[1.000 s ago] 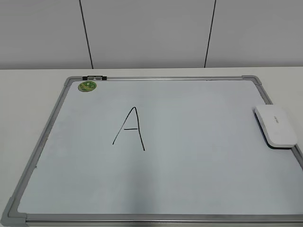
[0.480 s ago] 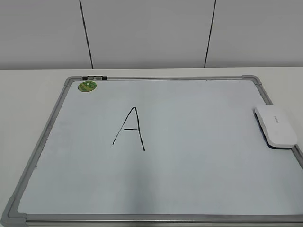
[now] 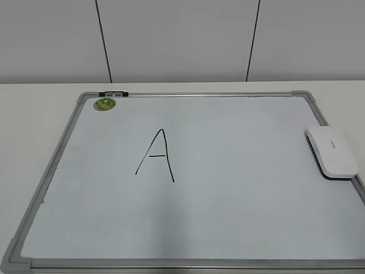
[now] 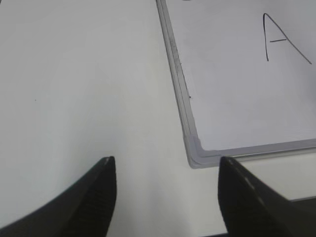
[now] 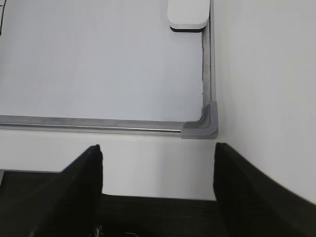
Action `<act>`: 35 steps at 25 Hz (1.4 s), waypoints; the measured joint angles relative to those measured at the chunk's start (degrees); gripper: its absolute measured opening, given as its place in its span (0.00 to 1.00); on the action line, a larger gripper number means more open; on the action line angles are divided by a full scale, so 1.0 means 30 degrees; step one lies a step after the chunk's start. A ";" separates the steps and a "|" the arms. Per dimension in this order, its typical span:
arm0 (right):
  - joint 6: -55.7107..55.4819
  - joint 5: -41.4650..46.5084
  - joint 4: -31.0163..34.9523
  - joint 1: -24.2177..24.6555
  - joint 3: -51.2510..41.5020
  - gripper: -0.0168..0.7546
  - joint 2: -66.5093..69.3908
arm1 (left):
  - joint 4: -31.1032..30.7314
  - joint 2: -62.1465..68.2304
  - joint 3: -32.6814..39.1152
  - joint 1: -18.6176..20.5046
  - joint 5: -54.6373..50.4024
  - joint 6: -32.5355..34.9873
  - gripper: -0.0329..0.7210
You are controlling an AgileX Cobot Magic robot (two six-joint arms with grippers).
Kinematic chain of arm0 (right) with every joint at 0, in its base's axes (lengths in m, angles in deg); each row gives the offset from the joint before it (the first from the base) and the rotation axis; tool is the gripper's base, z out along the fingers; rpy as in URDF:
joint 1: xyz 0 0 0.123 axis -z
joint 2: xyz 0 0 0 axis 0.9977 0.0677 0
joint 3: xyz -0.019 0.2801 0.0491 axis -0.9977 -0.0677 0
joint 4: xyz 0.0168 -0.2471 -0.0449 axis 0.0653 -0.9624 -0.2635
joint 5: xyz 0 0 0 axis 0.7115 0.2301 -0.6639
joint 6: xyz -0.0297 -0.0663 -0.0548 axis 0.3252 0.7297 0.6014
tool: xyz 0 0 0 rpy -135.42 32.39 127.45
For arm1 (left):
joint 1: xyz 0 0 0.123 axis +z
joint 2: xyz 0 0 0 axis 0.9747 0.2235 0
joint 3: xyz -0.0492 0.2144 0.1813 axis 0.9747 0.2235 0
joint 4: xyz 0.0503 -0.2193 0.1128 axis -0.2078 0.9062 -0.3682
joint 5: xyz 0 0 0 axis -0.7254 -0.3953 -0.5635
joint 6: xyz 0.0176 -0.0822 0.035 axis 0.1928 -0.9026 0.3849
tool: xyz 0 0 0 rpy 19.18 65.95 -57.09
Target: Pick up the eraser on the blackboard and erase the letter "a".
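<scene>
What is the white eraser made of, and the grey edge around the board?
The eraser looks like smooth, slightly glossy white plastic: rounded corners, even colour, with a thin dark layer underneath, maybe felt. The blackboard's frame looks like brushed metal, probably aluminium, since it shows a streaky silver shine. Its corner piece looks like dull grey plastic, matte with no shine.

On the blackboard [image 3: 239,205] I read one capital "A" [image 3: 156,155] in thin black marker, left of the middle; my left wrist view catches the same letter at its upper right edge. The eraser [image 3: 332,151] carries a faint grey mark on its top, too small for me to read. The green round sticker [image 3: 105,104] at the far left corner shows a pattern, no legible words.
</scene>
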 joint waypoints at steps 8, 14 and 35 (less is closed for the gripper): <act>0.0000 0.0070 -0.0017 0.1368 0.0000 0.69 -0.2717 | 0.0000 -0.1372 0.0039 0.3612 0.0000 0.0000 0.67; 0.0000 0.0106 -0.0017 0.2562 0.0000 0.69 -0.3985 | 0.0000 -0.1372 0.0039 0.4812 0.0000 0.0000 0.67; 0.0035 0.0106 -0.0017 0.2562 0.0000 0.69 -0.3985 | 0.0000 -0.1372 0.0039 0.4857 0.0000 0.0000 0.67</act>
